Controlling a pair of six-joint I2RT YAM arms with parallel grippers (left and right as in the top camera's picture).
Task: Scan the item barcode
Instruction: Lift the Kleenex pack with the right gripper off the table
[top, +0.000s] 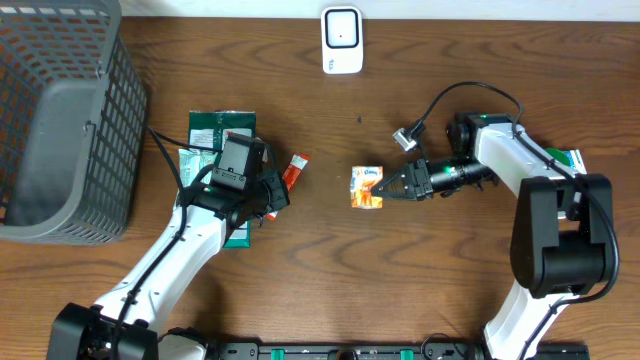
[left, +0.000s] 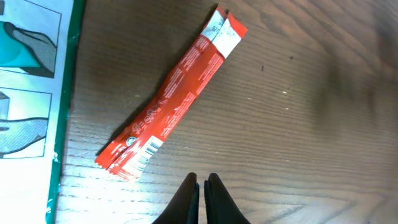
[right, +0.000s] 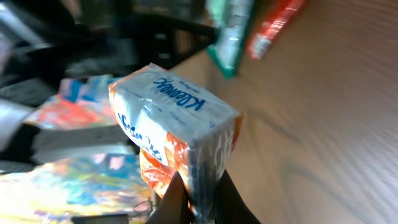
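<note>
Overhead view: what looks like the white barcode scanner (top: 341, 40) stands at the far edge of the table, and everything else lies on the robot's side of it. The Kleenex tissue pack (top: 367, 187) sits nearly straight toward the robot from the scanner, a shade to its right. Its longer side runs roughly along the line back to the scanner. The right gripper (top: 392, 186) reaches in from the pack's right side and meets its edge. That makes the right arm the one placed to carry the pack away from the robot toward the scanner's face. The left gripper (top: 278, 192) hangs farther to the scanner's left, beside a red sachet (top: 293, 172). A green packet (top: 220, 130) and a grey basket (top: 60, 120) lie farther left again.

Left wrist view: the left gripper (left: 202, 183) is closed with nothing between its fingers. The red sachet (left: 171, 93) lies diagonally on the wood just ahead of it, barcode end nearest the fingers.

Right wrist view: the right gripper (right: 196, 199) is clamped on the lower edge of the Kleenex tissue pack (right: 174, 124), which stands up above the fingers with its printed name showing. The view is blurred, so I cannot tell whether the pack is clear of the table, nor where its barcode lies.
</note>
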